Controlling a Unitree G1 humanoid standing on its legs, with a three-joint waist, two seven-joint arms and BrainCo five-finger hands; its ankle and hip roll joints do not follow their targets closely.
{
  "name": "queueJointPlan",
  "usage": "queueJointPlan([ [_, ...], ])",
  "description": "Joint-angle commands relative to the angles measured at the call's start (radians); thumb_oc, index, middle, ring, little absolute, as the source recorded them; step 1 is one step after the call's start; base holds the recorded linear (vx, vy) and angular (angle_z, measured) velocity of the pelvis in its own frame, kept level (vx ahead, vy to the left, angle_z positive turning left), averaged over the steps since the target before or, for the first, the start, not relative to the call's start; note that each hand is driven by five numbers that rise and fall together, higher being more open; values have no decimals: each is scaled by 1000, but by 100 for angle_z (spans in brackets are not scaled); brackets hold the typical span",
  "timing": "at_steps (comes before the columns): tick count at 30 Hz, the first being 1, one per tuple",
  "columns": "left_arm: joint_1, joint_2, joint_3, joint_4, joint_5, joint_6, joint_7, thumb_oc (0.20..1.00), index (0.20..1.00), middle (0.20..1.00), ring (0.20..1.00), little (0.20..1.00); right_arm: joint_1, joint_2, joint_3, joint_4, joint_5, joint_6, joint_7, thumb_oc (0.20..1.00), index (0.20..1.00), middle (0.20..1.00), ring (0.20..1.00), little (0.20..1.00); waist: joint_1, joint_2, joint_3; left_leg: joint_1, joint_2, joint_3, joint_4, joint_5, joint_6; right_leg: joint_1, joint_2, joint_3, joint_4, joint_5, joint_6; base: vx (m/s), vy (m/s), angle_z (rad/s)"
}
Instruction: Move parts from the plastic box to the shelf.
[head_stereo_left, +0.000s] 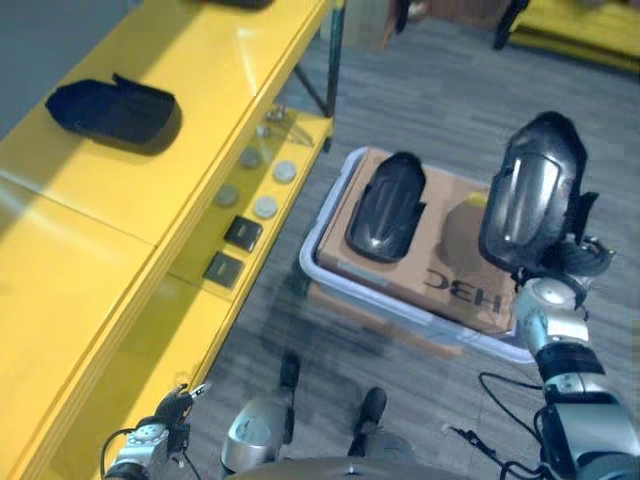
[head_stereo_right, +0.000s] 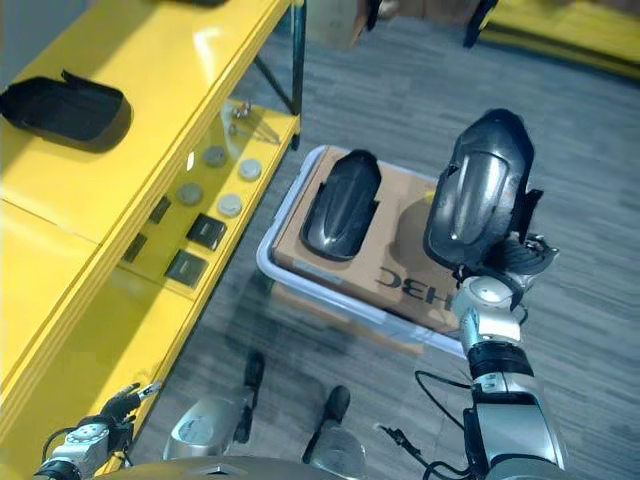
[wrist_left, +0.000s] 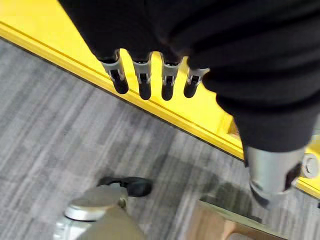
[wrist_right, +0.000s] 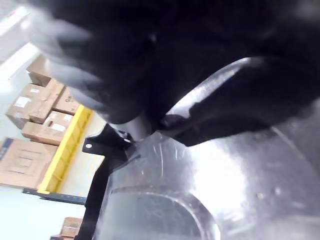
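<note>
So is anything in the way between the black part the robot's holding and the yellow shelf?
Nothing visible: the lifted black part in the right hand has open air across to the yellow shelf.

One glossy black moulded part (head_stereo_left: 532, 190) is standing nearly upright above the plastic box (head_stereo_left: 330, 225). A second (head_stereo_left: 386, 206) is lying on the cardboard inside the box. A third (head_stereo_left: 110, 107) is resting on the yellow shelf (head_stereo_left: 200, 60).

At our 10 o'clock: one part (head_stereo_left: 112, 108) on the shelf (head_stereo_left: 200, 120). At 1 o'clock: box (head_stereo_left: 325, 270) on the floor, cardboard (head_stereo_left: 440, 250) inside, second part (head_stereo_left: 386, 207) on top. At 2 o'clock we hold a third part (head_stereo_left: 530, 190) above it.
</note>
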Motion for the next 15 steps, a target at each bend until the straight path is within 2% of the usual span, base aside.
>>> queueJointPlan([
  [1, -2, -31, 1, -12, -55, -67, -13, 1000, 1000, 1000, 1000, 1000, 23, -67, -22, -114, -78, -42, -35, 200, 200, 200, 200, 200, 19, 28, -75, 24, 44, -3, 23, -110, -33, -15, 23, 13, 38, -84, 16, 74, 21, -5],
  [2, -3, -33, 9, -40, -70, -66, -20, 1000, 1000, 1000, 1000, 1000, 31, -62, -24, -137, -83, -38, -31, 200, 200, 200, 200, 200, 18, 27, -83, 30, 45, 0, 20, -111, -33, -11, 23, 15, 35, -83, 16, 85, 33, -11],
  [3, -3, -33, 27, -150, -95, -37, -21, 1000, 1000, 1000, 1000, 1000, 62, -43, -24, -207, -106, -18, -17, 200, 200, 200, 200, 200, 15, 25, -103, 51, 47, 8, 12, -113, -34, 5, 24, 20, 27, -81, 18, 59, 28, -9],
  [4, -3, -33, 27, -150, -95, -37, -21, 1000, 1000, 1000, 1000, 1000, 63, -43, -25, -208, -106, -18, -17, 200, 200, 200, 200, 200, 15, 25, -104, 50, 47, 8, 12, -112, -34, 4, 24, 20, 27, -80, 18, 57, 43, -7],
  [5, -10, -19, 31, -295, -118, -20, -28, 1000, 1000, 1000, 1000, 1000, 88, -26, -15, -274, -126, -11, 9, 200, 200, 200, 200, 200, 11, 27, -115, 68, 51, 15, 8, -116, -34, 17, 25, 26, 24, -81, 19, 16, 32, -3],
  [8, -57, 33, 28, -535, -183, 89, -24, 1000, 1000, 1000, 1000, 1000, 117, 3, 23, -369, -157, 4, 63, 200, 200, 200, 200, 200, 0, 31, -139, 89, 50, 25, 3, -118, -31, 30, 25, 40, 19, -80, 20, 25, 48, -5],
  [11, -136, 50, 12, -642, -256, 161, -34, 1000, 1000, 1000, 1000, 1000, 104, 31, 68, -382, -108, -10, 140, 200, 200, 200, 200, 200, -12, 34, -154, 109, 51, 37, -2, -119, -27, 45, 27, 51, 15, -80, 21, 20, 32, -17],
  [15, -291, 28, -58, -672, -318, 225, -13, 1000, 1000, 1000, 1000, 1000, 20, 75, 169, -343, -112, -15, 162, 200, 200, 200, 200, 200, -35, 36, -170, 127, 50, 53, 0, -122, -24, 53, 27, 66, 19, -82, 24, 13, 27, -16],
])
